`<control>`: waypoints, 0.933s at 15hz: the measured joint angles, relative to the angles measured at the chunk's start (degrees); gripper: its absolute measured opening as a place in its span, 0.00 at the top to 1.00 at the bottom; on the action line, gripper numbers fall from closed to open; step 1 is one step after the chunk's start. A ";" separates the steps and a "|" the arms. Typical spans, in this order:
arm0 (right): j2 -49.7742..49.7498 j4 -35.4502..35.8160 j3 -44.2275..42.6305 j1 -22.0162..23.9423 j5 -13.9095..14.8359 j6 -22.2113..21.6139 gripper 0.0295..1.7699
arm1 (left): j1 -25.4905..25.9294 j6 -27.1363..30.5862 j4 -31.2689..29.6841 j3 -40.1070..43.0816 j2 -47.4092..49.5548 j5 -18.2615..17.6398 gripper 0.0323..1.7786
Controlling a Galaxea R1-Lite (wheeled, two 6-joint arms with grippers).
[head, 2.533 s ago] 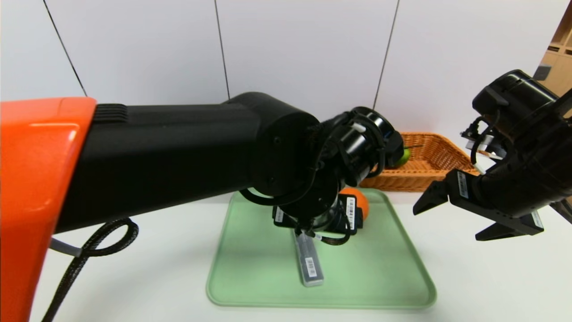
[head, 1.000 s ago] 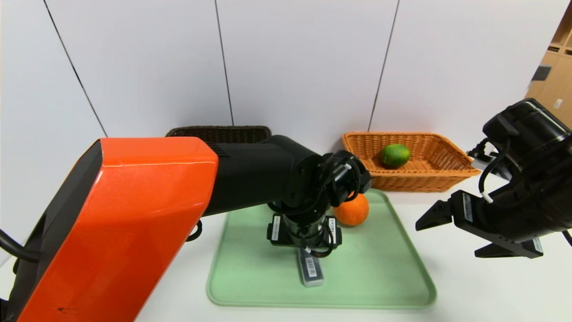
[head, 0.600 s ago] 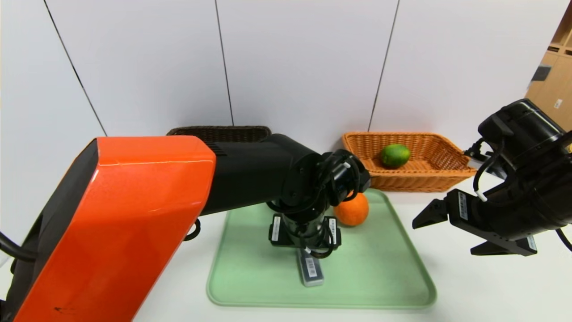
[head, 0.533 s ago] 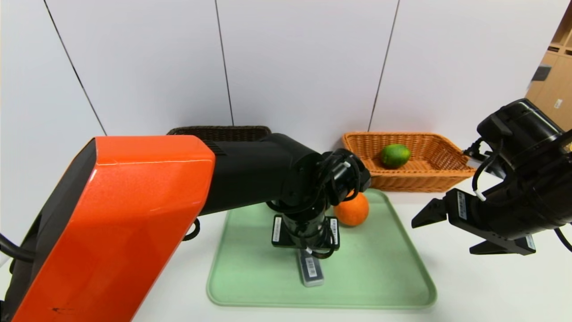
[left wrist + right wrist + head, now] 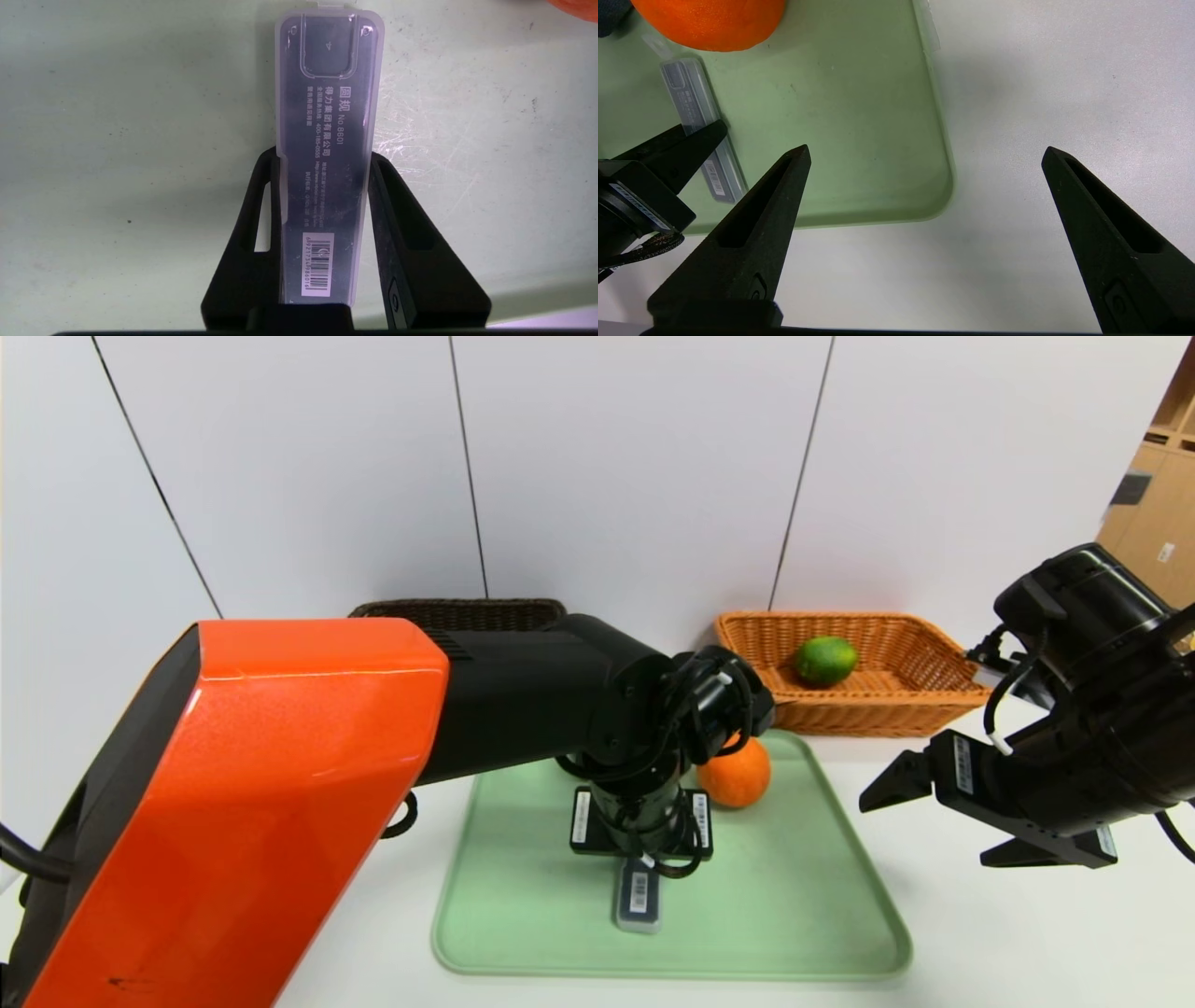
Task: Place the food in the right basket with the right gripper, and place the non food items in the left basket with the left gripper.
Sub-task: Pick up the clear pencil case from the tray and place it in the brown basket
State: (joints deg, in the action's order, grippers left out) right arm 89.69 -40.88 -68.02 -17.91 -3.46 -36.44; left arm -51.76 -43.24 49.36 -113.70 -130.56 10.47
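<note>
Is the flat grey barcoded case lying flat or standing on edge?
Lying flat: the flat grey barcoded plastic case shows its broad printed face up on the green tray.

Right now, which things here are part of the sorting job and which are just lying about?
Part of the job:
- grey case, between the left pincer's fingers
- orange fruit
- green fruit, in the tan basket
- dark brown basket

Just lying about:
- green tray
- black cable
</note>
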 joint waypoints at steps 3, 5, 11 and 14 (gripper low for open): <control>-0.09 -0.02 0.00 0.33 0.00 0.00 0.03 | 0.00 0.13 -0.28 0.00 0.60 -0.09 0.71; -0.11 -0.02 0.02 0.68 0.00 0.06 0.03 | -0.02 0.30 -1.88 0.00 2.72 -0.15 0.71; -0.09 6.25 1.18 1.29 0.05 -0.22 0.03 | 7.12 0.38 -15.57 -0.02 13.67 1.05 0.71; -0.07 6.73 1.60 1.38 0.00 -0.22 0.03 | 15.21 0.44 -19.24 -0.02 17.55 3.25 0.71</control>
State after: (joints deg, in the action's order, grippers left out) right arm 89.61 -34.15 -66.43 -16.53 -3.46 -36.66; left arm -36.55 -42.80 30.12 -113.73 -113.01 13.73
